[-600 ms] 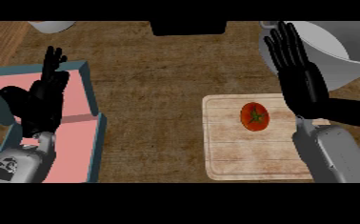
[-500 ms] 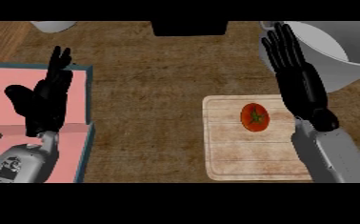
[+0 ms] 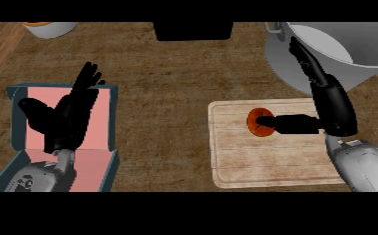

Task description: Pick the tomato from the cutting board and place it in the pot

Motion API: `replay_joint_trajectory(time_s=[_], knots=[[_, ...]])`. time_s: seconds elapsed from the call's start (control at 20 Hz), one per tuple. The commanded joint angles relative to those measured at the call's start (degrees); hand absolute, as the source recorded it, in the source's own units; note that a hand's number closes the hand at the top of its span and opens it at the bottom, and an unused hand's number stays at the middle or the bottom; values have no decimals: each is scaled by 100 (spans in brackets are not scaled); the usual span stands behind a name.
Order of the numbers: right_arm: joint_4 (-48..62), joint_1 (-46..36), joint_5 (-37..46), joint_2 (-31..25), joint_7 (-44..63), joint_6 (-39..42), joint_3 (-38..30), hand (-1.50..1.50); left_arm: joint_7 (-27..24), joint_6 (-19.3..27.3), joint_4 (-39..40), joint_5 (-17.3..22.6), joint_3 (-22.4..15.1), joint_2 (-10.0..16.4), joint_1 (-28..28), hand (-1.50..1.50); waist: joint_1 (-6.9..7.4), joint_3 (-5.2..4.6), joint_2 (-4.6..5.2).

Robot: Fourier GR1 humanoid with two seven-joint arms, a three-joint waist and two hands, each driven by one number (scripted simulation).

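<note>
Right hand (image 3: 334,110) lowered, fingers straight, thumb touching tomato (image 3: 255,122) on cutting board (image 3: 251,165); pot (image 3: 356,72) beside.

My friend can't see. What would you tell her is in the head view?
The right hand hangs over a cutting board, fingers straight, its thumb at a red tomato lying on the board. A grey pot stands just beyond the board. The left hand rests open at the left, over a pink tray.

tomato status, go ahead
Right hand open, thumb at the tomato, no grip yet. Tomato on cutting board, pot just beyond. Left hand open over pink tray. Nothing blocking.
</note>
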Motion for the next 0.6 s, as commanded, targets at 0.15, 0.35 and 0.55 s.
replay_joint_trajectory(time_s=[0.15,0.35,0.55], knots=[[-1936,1891,1233,-777,-581,-765,152,-150,61,-179,-197,196,-15,-87,247,0,-66,20,-13],[-2412,2389,2144,-1625,519,-778,-10,-150,109,-136,-394,109,-67,-32,409,0,-58,7,-33],[-3728,2813,2540,-2252,1845,-265,-130,-150,25,-116,-159,62,-90,-186,298,0,-66,3,-1]])
